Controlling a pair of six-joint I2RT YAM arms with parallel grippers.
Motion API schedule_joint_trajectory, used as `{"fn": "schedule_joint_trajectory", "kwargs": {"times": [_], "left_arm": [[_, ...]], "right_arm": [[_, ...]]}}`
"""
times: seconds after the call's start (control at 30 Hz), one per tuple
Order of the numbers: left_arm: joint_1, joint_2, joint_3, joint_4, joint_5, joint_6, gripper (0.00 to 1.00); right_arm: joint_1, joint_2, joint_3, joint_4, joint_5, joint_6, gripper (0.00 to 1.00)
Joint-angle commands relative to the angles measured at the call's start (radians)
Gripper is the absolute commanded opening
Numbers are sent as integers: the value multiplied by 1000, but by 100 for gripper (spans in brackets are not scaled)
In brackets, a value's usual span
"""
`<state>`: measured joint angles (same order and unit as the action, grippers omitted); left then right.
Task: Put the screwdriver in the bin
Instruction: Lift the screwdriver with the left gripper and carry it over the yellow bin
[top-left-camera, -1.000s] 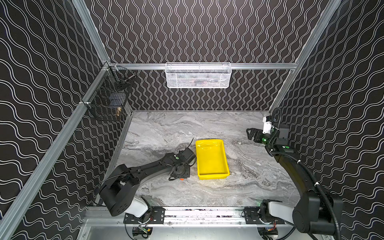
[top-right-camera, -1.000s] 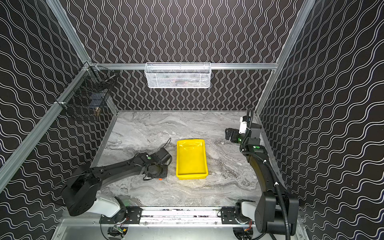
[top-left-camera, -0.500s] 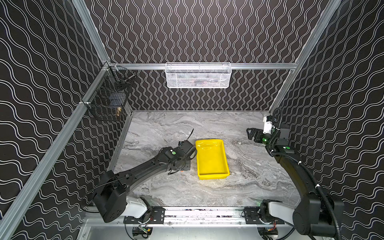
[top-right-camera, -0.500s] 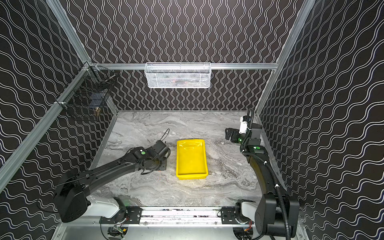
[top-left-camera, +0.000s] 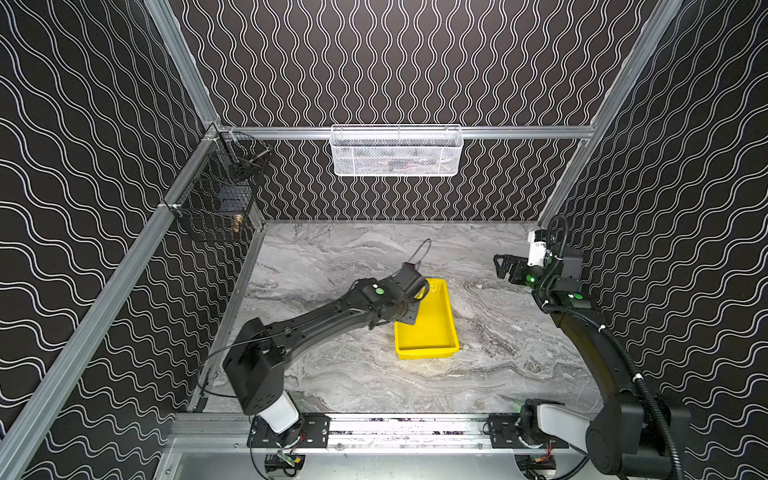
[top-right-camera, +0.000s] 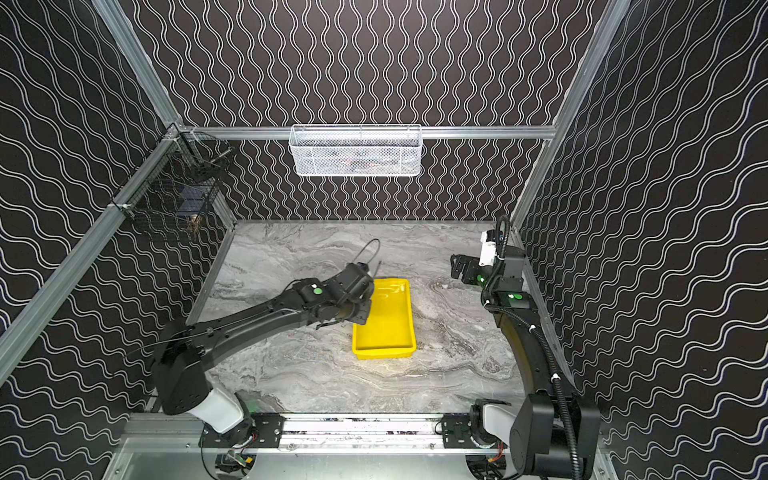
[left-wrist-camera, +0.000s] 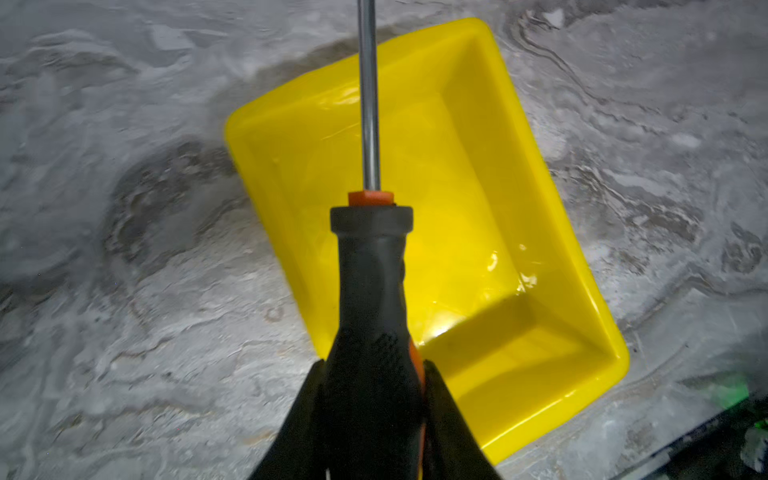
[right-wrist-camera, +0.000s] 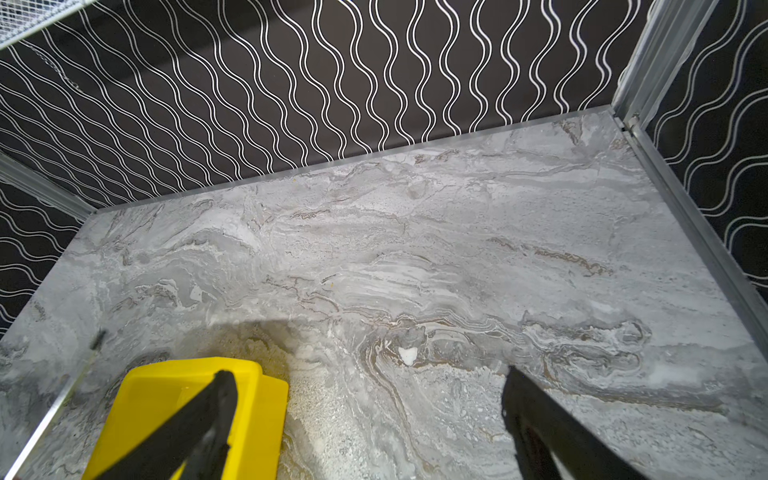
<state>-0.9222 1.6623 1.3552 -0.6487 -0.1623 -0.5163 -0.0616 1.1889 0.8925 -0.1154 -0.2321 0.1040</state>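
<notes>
Screwdriver (left-wrist-camera: 370, 270) clamped by left tool (left-wrist-camera: 372, 368), above bin (left-wrist-camera: 561, 270) | right tool (right-wrist-camera: 368, 374) spread wide, empty

The worktop (top-left-camera: 324, 266) is a level grey slab with marble-like veining, its surface plainly visible in both top views. One item rests directly on it: a shallow yellow bin (top-left-camera: 428, 354), sitting flat near the middle with its long sides running roughly front to back.
</notes>
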Motion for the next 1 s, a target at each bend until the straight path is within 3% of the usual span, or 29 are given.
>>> {"fn": "schedule_joint_trajectory", "kwargs": {"times": [0.0,0.33,0.57,0.73,0.97], "left_arm": [[-7,55,20,35,69,53,0],[-41,133,-83,121,103,29,1],[-44,201,-96,172,84,32,9],[-43,258,-73,173,86,35,16],[-44,272,-64,158,62,25,39]], "right_arm": [[0,-12,15,-27,20,-15,100],[0,-12,-7,5,18,-4,99],[-1,-8,-6,2,19,-6,99],[0,-8,-2,-17,25,-10,100],[0,-1,20,-45,20,-15,99]]}}
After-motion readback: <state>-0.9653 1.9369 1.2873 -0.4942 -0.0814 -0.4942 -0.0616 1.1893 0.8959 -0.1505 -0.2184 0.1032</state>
